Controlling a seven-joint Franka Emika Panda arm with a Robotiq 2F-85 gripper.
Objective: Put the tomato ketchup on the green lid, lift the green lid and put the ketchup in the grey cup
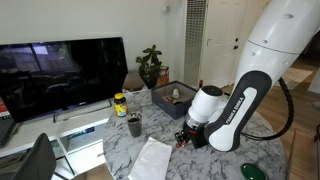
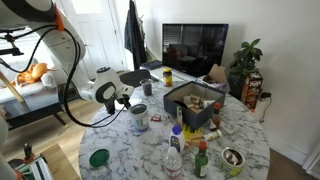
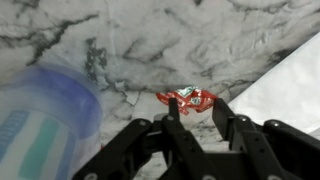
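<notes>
We saw the robot's black claw (image 3: pixel 195 108) down low over the white and grey marble table (image 3: pixel 130 40). Its two fingers were spread apart, with a gap between them. The tiny flat red ketchup packet (image 3: pixel 188 97) lay on the table right at the finger tips, in that gap. We could not tell if the tips touched it.

In the wrist view, the light grey cup (image 3: pixel 45 120) with a blue band stood just beside the claw on one side and looked blurry. A white sheet of paper (image 3: pixel 300 80) lay on the other side. In an exterior view, the grey cup (image 2: pixel 140 117) stood upright, close under the big white arm (image 2: pixel 100 88).

The flat round dark green lid (image 2: pixel 98 157) lay on the table near its edge, apart from the cup and the packet. It showed in both exterior views.

Farther off on the table were a small dark cup (image 1: pixel 134 125), a jar with a yellow top (image 1: pixel 120 103), a dark box (image 2: pixel 195 103) full of small things and some bottles (image 2: pixel 175 150). Behind the table stood a black TV (image 1: pixel 60 70) and a green leafy plant (image 1: pixel 152 65).
</notes>
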